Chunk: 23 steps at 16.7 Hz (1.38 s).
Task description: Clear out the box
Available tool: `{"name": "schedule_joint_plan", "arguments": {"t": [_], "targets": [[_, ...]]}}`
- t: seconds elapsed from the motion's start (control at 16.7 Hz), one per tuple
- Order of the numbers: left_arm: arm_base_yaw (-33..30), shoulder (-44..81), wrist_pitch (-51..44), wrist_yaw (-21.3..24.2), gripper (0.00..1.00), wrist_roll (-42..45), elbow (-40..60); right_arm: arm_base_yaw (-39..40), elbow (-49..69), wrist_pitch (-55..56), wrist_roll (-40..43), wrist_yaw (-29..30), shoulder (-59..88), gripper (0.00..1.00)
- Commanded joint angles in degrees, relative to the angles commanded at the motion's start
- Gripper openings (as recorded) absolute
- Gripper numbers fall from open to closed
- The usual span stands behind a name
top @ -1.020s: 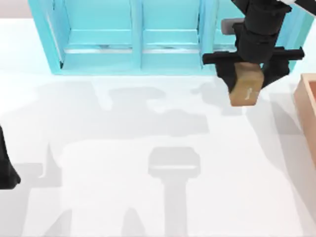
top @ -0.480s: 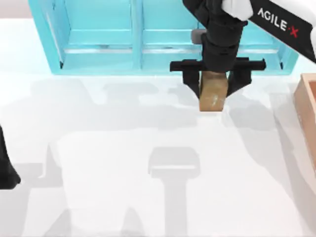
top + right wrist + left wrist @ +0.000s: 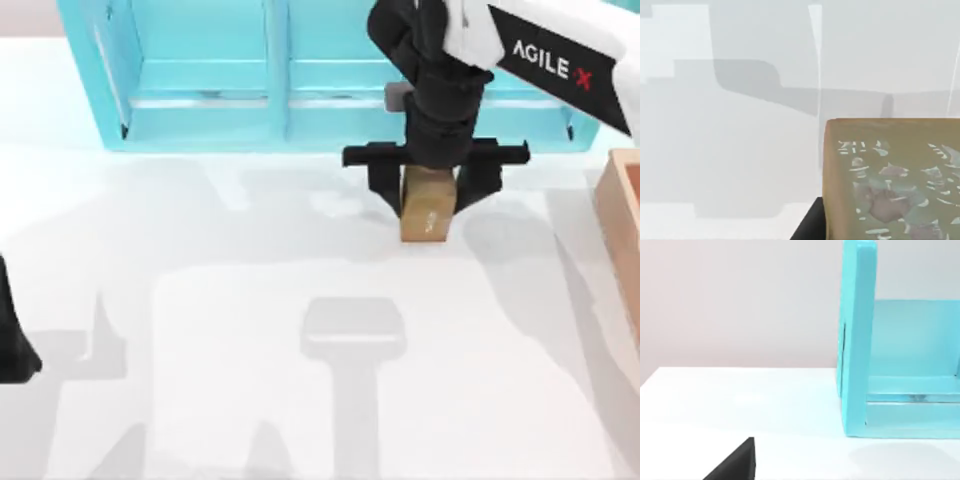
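Note:
The box (image 3: 622,225) is a tan wooden container with thick walls, cut off by the table's right edge in the top view. My right gripper (image 3: 430,196) hovers left of it, just in front of the turquoise shelf (image 3: 275,110), and is shut on a small glossy brown cube (image 3: 428,218). In the right wrist view the cube (image 3: 890,180) is close up, above the white table. My left arm (image 3: 12,340) stays parked at the table's left edge.
The three-bay turquoise shelf runs along the back of the table, and its end wall (image 3: 856,340) stands close in the left wrist view. White tabletop (image 3: 250,300) spreads between the shelf and the front edge.
My right gripper has carried the cube leftward, away from the box, to a spot in front of the shelf's right part. The left arm has not moved.

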State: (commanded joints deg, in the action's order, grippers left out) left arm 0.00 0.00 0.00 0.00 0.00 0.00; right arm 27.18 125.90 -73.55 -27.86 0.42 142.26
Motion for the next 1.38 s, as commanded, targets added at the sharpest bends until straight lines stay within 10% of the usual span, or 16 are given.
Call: {"name": "schedule_joint_plan", "arguments": {"t": [0.36,1.14,1.38], "targets": [[0.0,0.0,0.0,0.0,1.00,0.0,0.0,0.1,-2.8,2.9,-0.1,0.0,0.1,0.00],[0.0,0.0,0.0,0.0,1.00,0.0,0.0,0.1,-2.8,2.9,-0.1,0.0,0.1,0.98],[0.0,0.0,0.0,0.0,1.00,0.0,0.0,0.1,-2.8,2.9,-0.1,0.0,0.1,1.00]]}}
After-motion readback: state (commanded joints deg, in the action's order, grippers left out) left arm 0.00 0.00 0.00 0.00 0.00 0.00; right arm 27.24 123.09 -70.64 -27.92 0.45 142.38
